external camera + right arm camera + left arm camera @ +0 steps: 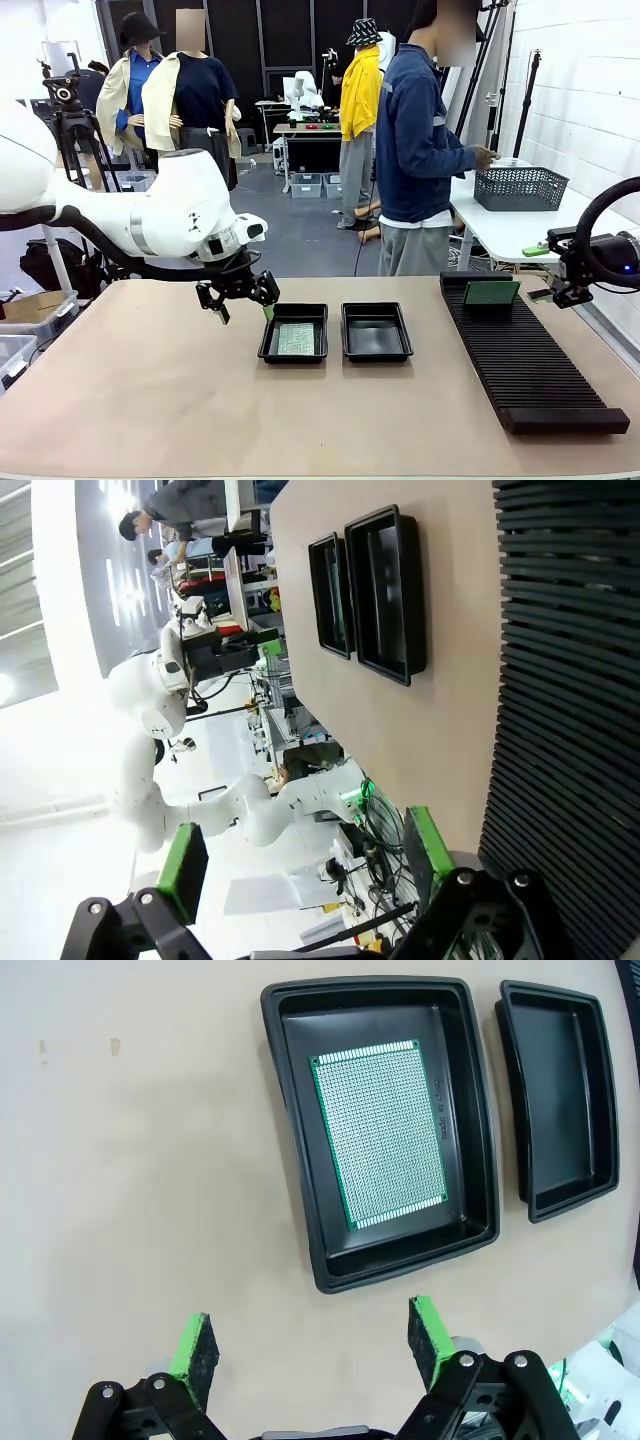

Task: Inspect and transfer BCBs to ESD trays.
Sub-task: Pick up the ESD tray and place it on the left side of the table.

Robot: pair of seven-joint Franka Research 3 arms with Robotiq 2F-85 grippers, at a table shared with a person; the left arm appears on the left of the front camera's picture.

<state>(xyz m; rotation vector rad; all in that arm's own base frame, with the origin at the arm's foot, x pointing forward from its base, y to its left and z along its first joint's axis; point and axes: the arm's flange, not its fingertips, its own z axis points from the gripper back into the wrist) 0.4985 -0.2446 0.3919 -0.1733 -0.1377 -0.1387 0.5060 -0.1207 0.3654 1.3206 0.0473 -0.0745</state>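
Left pincer (310, 1345) wide, empty, lower centre; board (380, 1135) lies flat in tray (300, 1160), seemingly its resting place. Right pincer (305, 855) wide too.

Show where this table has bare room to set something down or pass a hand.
Widest patch: table left of the left ESD tray. Also the near strip before both trays, and the lane between the empty right ESD tray and the slotted rack. Crowded: the slim gap between trays, and the left tray's far-left corner, where the open left gripper hovers.
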